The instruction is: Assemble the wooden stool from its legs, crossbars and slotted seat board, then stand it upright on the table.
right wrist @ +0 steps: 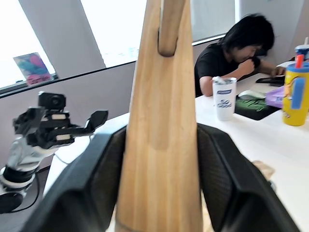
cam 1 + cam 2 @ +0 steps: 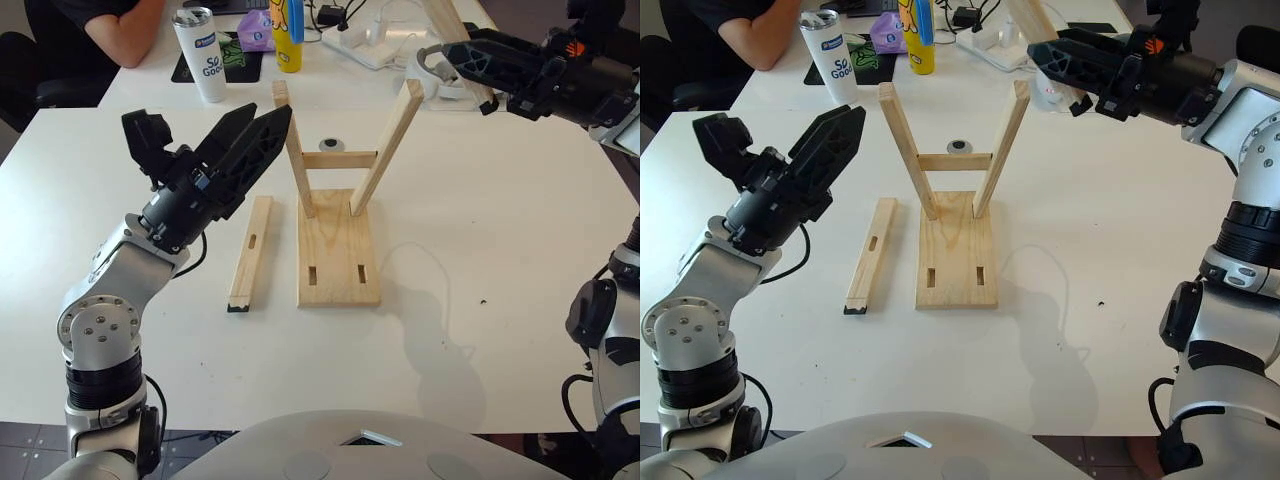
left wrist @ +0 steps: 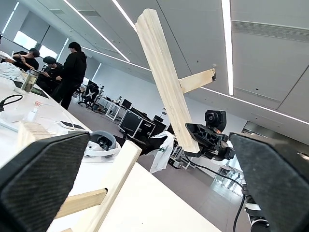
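Observation:
The slotted seat board [image 2: 338,250] lies flat on the white table [image 2: 480,300]. Two legs [image 2: 385,145] stand tilted in its far slots, joined by a crossbar [image 2: 338,160]. A loose leg [image 2: 250,250] lies flat just left of the board. My left gripper [image 2: 255,135] is open beside the top of the left standing leg [image 3: 164,82], with its dark fingers [image 3: 38,179] apart and nothing between them. Raised at the far right, my right gripper [image 2: 1050,55] is shut on another wooden leg [image 1: 161,121], which points up and away over the table's far edge.
On the far table stand a white tumbler [image 2: 203,55] and a yellow bottle [image 2: 288,35], with cables and a white headset [image 2: 440,85] nearby. A round grommet [image 2: 333,145] sits behind the legs. The table's near edge is bare.

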